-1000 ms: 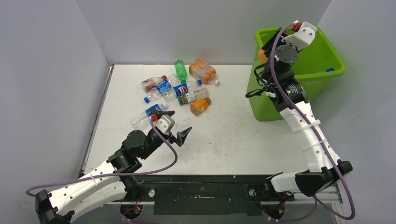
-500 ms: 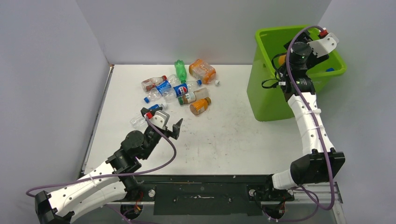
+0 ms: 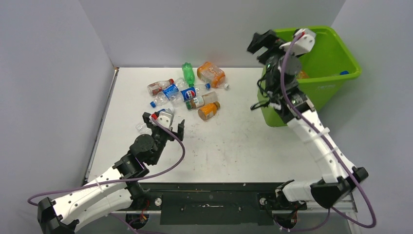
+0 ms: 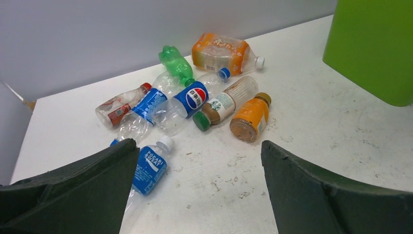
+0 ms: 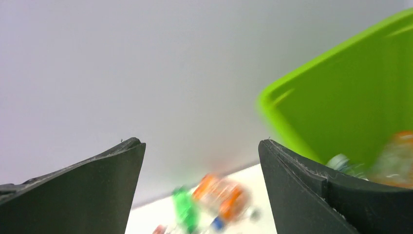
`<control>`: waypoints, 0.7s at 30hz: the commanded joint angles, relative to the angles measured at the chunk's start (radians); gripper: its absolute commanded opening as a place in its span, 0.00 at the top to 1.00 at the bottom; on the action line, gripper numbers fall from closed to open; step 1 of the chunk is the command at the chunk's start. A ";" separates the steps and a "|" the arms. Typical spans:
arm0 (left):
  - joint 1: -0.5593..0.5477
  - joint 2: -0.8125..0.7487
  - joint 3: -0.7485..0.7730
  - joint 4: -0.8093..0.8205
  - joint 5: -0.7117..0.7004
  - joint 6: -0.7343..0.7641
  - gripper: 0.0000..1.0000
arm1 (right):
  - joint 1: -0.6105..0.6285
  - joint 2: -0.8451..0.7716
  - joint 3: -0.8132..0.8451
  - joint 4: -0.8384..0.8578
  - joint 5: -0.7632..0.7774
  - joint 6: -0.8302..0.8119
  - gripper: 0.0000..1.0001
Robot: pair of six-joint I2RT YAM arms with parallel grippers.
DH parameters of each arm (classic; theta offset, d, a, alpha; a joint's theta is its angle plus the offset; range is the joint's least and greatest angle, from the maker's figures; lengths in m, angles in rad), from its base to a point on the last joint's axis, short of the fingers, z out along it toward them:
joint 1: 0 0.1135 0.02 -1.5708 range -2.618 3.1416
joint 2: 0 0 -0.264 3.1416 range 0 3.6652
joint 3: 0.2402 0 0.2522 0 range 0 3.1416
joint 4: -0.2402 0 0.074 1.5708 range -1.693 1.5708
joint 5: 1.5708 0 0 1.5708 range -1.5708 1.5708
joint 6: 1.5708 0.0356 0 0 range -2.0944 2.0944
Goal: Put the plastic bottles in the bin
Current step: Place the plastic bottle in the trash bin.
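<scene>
Several plastic bottles [image 3: 187,92] lie in a heap at the back of the table: a green one [image 4: 176,63], a big orange one [image 4: 219,51], a Pepsi one [image 4: 195,97] and a small orange one [image 4: 251,117]. A blue-labelled bottle [image 4: 148,168] lies nearest, just inside the left finger of my open, empty left gripper [image 4: 197,143], which hovers well above the table at the heap's near-left [image 3: 163,122]. The lime-green bin [image 3: 336,80] stands at the back right with an orange bottle [image 3: 302,74] inside. My right gripper [image 3: 263,44] is open and empty, raised beside the bin's left rim [image 5: 200,141].
Grey walls close in the table at the left, back and right. The bin [image 4: 375,48] stands on the table's back-right corner. The right wrist view is motion-blurred, showing the bin's [image 5: 350,97] inside and the heap [image 5: 219,195] far below.
My right gripper opened over the bin, let go of an orange bottle, and swung left past the rim. My left gripper moved forward and left, toward the blue-labelled bottle.
</scene>
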 commanded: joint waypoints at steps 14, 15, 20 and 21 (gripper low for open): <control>0.307 0.175 0.259 -0.389 0.095 -0.280 0.04 | 0.488 -0.474 -1.031 0.248 -0.240 0.202 0.10; 0.364 0.208 0.288 -0.438 0.134 -0.317 0.04 | 0.492 -0.484 -1.074 0.254 -0.247 0.222 0.10; 0.544 0.402 0.423 -0.622 0.269 -0.406 0.04 | 0.531 -0.520 -1.269 0.296 -0.243 0.342 0.10; 0.569 0.435 0.432 -0.621 0.292 -0.400 0.04 | 0.541 -0.527 -1.301 0.306 -0.237 0.377 0.10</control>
